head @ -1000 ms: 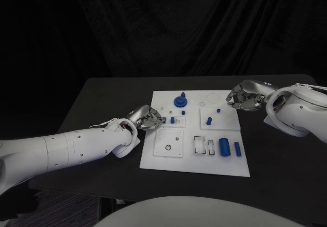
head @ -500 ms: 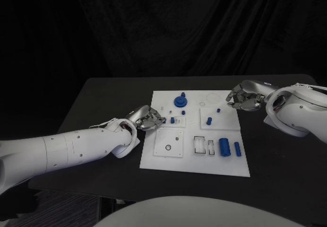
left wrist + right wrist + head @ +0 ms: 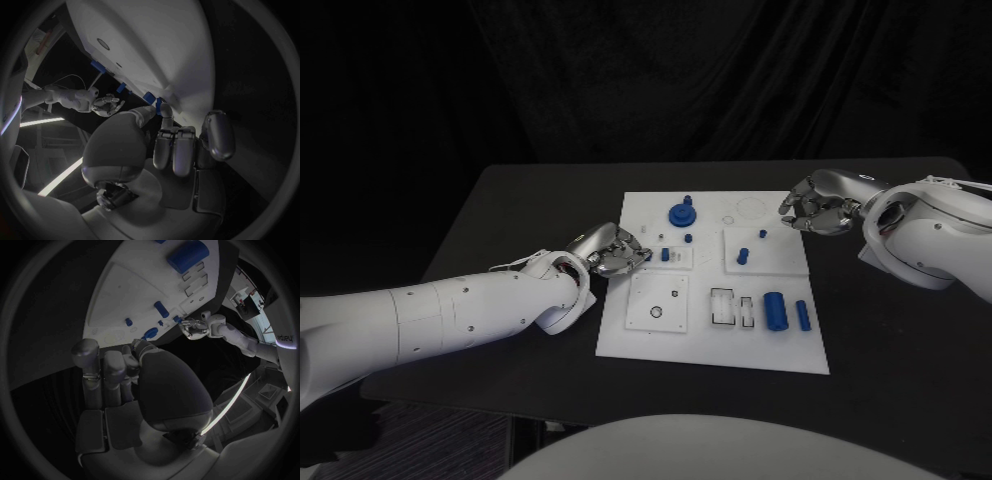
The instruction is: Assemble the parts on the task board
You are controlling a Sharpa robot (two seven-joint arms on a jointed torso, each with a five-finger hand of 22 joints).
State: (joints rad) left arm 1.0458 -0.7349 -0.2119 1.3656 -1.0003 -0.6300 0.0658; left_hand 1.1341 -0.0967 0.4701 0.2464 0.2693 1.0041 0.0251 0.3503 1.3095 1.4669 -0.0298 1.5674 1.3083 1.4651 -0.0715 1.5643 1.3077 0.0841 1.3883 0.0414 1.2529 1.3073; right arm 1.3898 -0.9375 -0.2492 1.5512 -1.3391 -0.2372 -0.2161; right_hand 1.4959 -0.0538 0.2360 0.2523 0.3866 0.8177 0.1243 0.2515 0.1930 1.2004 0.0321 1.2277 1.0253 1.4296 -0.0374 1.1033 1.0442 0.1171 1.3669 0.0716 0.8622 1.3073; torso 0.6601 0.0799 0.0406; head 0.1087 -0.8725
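At the middle of the black table (image 3: 516, 200) lies the white board (image 3: 711, 350), with blue parts spread over it: a round knob (image 3: 682, 213) near its far edge, a small peg (image 3: 743, 256) at its centre, and two cylinders (image 3: 775, 311) lying side by side near its right edge, likely waiting for their slots. At the board's left edge the left hand (image 3: 609, 249) sits low, its fingers (image 3: 167, 110) curled narrow toward a small blue part (image 3: 665, 255); they seem to touch or pinch it, probably to seat it, but I cannot tell whether it is held. Off the board's far right corner, the right hand (image 3: 816, 207) hovers with fingers (image 3: 103, 365) curled in on nothing visible, seemingly parked clear so the left can work.
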